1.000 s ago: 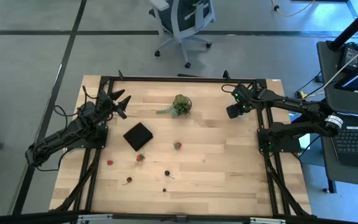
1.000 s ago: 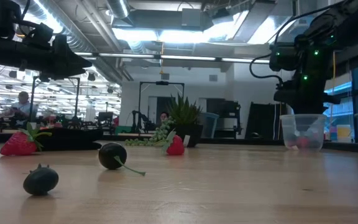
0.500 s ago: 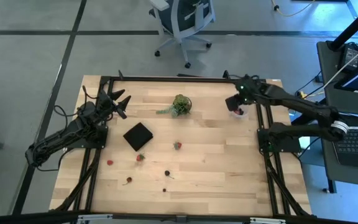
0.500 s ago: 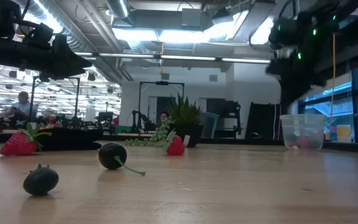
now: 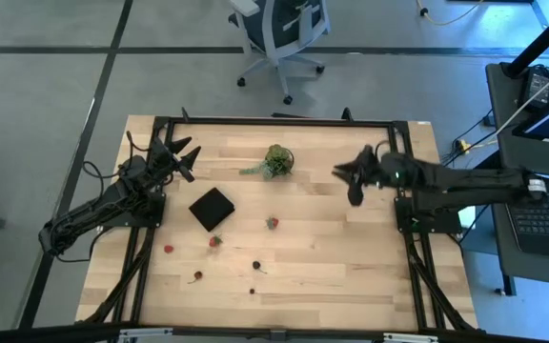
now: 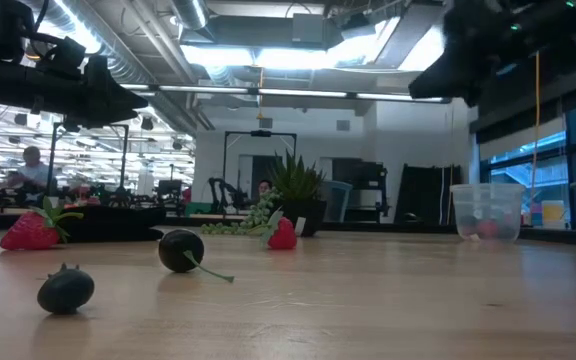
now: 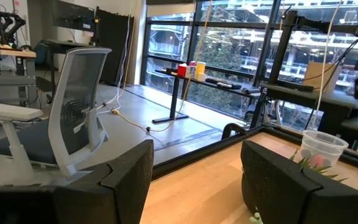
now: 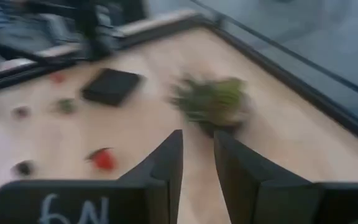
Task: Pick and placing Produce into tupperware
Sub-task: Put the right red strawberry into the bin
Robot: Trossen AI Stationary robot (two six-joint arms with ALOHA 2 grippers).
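High view, tupperware hidden, right gripper (image 5: pixel 350 183) blurred, fingers slightly apart

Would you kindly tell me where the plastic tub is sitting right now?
In the low view the tub stands upright on the table's right side, below the raised right pincer, well right of the leafy clump.

2 black arms (image 5: pixel 103 211), dark blocky fingers (image 8: pixel 160 174)
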